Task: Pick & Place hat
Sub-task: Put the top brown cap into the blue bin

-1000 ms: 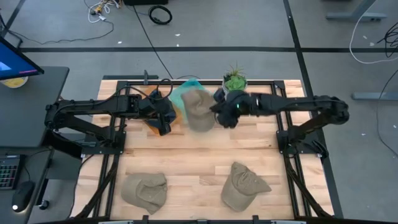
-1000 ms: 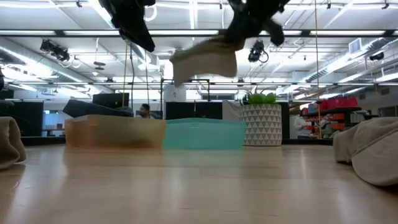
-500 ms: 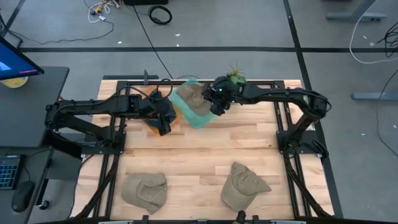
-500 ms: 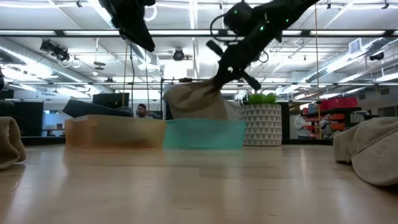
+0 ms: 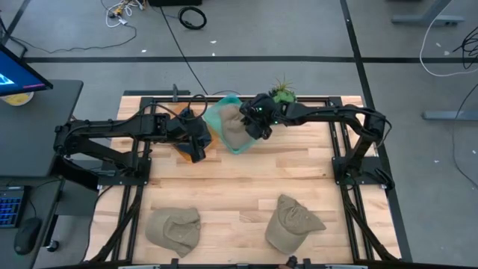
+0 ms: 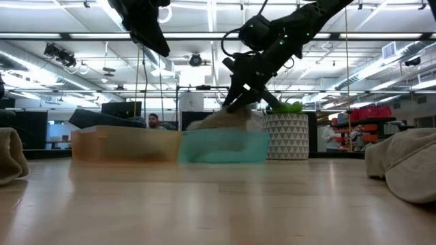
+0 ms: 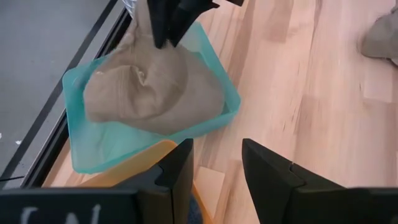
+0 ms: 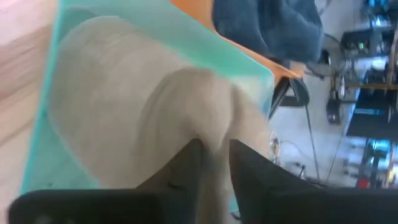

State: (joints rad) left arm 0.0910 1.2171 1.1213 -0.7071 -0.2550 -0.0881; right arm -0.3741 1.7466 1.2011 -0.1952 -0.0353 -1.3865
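No readable brands, labels or writing anywhere we are looking.

Count: we are seeing three tan hats, two bins, one potted plant.

- The hat [image 5: 233, 128] is sitting in the teal bin [image 5: 221, 112] at the far edge of the bench [image 5: 246, 194], centre-left. The right pincer [image 5: 254, 124] is opening its fingers on the hat fabric, reaching in from the right; the right wrist view is showing cloth bunched between the two fingers [image 8: 186, 168].
- The orange bin [image 5: 181, 153] is touching the teal bin on its left side. The left pincer [image 5: 196, 148] is hovering over it, fingers apart, gripping nothing.
- The second hat [image 5: 173, 229] is lying at the near left of the bench, the third hat [image 5: 294, 223] at the near right, well apart from each other and from the bins.
- The potted plant [image 5: 281, 95] is standing at the far edge, just right of the teal bin.
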